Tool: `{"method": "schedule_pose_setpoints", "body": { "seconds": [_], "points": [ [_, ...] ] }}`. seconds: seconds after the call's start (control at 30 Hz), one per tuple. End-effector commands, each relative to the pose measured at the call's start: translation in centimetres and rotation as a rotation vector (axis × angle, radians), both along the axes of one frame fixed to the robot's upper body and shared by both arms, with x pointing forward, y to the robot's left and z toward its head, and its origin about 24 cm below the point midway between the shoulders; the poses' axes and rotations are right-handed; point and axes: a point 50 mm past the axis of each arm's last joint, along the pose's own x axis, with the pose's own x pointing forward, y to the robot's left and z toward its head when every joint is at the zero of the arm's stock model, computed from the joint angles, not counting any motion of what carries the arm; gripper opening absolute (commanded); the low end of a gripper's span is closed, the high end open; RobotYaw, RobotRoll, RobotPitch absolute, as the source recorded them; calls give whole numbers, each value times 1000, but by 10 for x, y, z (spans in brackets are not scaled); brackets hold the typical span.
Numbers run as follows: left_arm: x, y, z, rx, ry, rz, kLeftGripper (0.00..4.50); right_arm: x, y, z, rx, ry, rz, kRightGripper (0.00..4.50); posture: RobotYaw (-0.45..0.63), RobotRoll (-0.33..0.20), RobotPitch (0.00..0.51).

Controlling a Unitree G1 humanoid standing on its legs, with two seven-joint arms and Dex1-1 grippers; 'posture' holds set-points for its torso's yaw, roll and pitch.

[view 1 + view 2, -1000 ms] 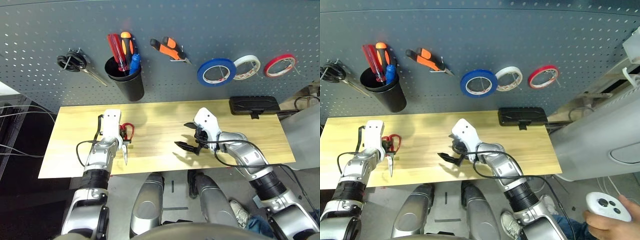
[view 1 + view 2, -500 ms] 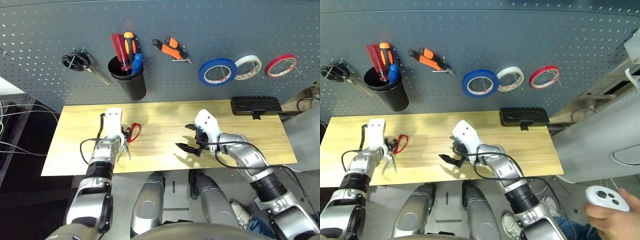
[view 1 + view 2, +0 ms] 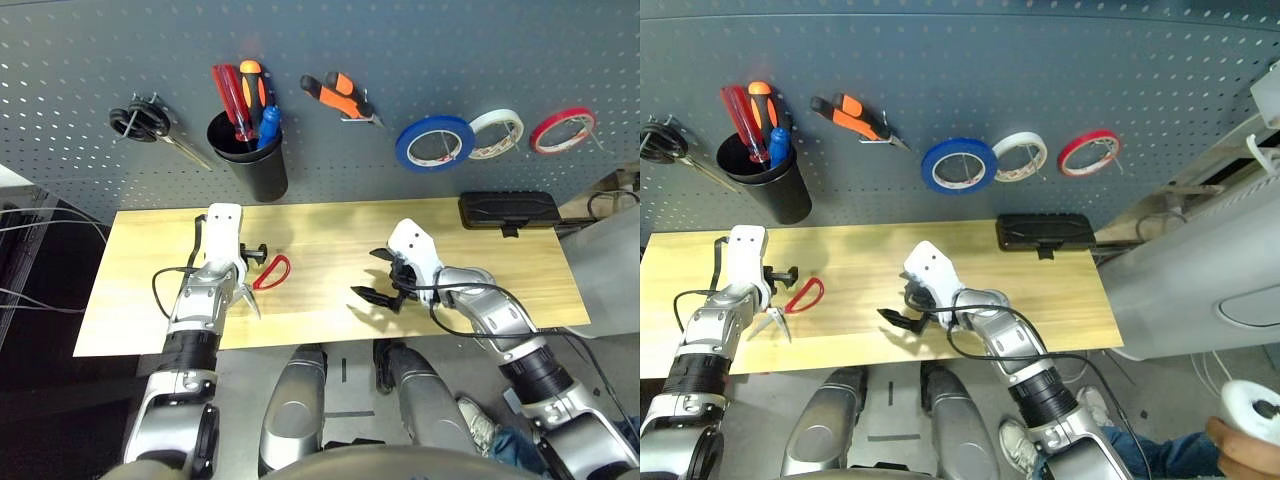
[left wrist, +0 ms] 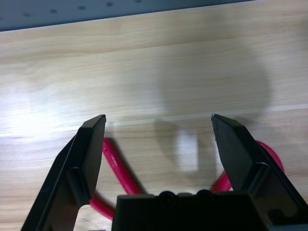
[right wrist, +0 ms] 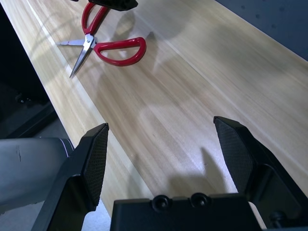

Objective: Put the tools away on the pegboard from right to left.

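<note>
Red-handled scissors [image 3: 262,280] lie flat on the wooden table [image 3: 330,245], left of centre, blades slightly parted and pointing toward the table's near edge, red loops toward the pegboard [image 3: 400,60].

Left gripper [image 4: 159,144]: fingers spread wide, holding nothing. It sits directly over the scissors' handles; in the left wrist view one red loop shows by each finger. Whether the fingertips touch the handles cannot be told. Left forearm runs up from the near table edge, wrist roughly straight, white housing toward the pegboard.

Right gripper [image 3: 378,280]: fingers also wide apart, empty, low over bare wood near table centre, well apart from the scissors. Right forearm comes in from the near right corner, elbow bent, gripper pointing left.

On the pegboard, right to left: red tape roll [image 3: 560,130], white tape roll [image 3: 494,134], blue tape roll [image 3: 433,143] on hooks; orange-and-black-handled pliers [image 3: 338,98] on a hook; black cup [image 3: 248,158] holding the small blue-handled screwdriver [image 3: 268,124] with other screwdrivers; black-handled scissors [image 3: 150,128] at far left.

A black case [image 3: 508,211] lies at the table's far right edge.
</note>
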Motion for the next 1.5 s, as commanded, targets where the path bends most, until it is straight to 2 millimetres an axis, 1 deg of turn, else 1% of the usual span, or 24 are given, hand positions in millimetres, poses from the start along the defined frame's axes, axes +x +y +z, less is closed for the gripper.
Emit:
{"method": "schedule_pose_setpoints", "body": {
  "seconds": [0.03, 0.23, 0.4, 0.53, 0.67, 0.87, 0.93, 1.0, 1.03, 1.1, 1.13, 1.23, 1.3, 1.33, 1.37, 1.5],
  "points": [
    [-15, 8, -15, 13, 80, 23, 4480, -3, 1, -6, -14, 17, 11, 4500, 131, 0, 294],
    [-27, 17, -29, 26, 139, 72, 4480, -2, 0, -7, -17, 15, 7, 4500, 128, 0, 292],
    [-31, 16, -38, 5, 182, 81, 4480, -2, -1, -7, -20, 14, 4, 4500, 126, 0, 290],
    [-35, 14, -52, -61, 249, 104, 4480, -1, -1, -7, -21, 12, 0, 4500, 121, 0, 288],
    [-34, 14, -57, -75, 276, 107, 4480, 0, -2, -7, -23, 10, -3, 4500, 121, 0, 286],
    [-27, 11, -65, -101, 333, 96, 4480, 1, -2, -7, -27, 7, -7, 4500, 118, 0, 281],
    [-26, 8, -70, -116, 369, 92, 4090, 2, -2, -7, -26, 5, -8, 4500, 116, 0, 279],
    [-26, 7, -73, -121, 397, 88, 3599, 3, -2, -6, -24, 2, -10, 4500, 114, 0, 278],
    [-26, 7, -75, -124, 409, 88, 3215, 3, -1, -6, -22, -1, -10, 4500, 113, 0, 277],
    [-26, 7, -77, -135, 428, 92, 2591, 4, -1, -5, -19, -6, -11, 4500, 112, 0, 277],
    [-26, 7, -77, -137, 428, 92, 2177, 5, -1, -3, -15, -11, -15, 4500, 112, 0, 277],
    [-22, 7, -75, -132, 397, 89, 1206, 10, -1, 2, 10, -42, -34, 4500, 112, 0, 277],
    [-21, 7, -73, -125, 366, 89, 427, 12, 0, 5, 28, -61, -40, 4500, 109, 0, 277],
    [-21, 7, -72, -122, 353, 90, 157, 13, 0, 6, 34, -66, -42, 4500, 109, 0, 277],
    [-21, 8, -69, -118, 323, 91, 75, 13, 1, 7, 39, -70, -43, 4500, 109, 0, 278],
    [-28, 8, -57, -92, 224, 88, 75, 14, 1, 9, 46, -81, -38, 4500, 116, 0, 276]
  ]
}}
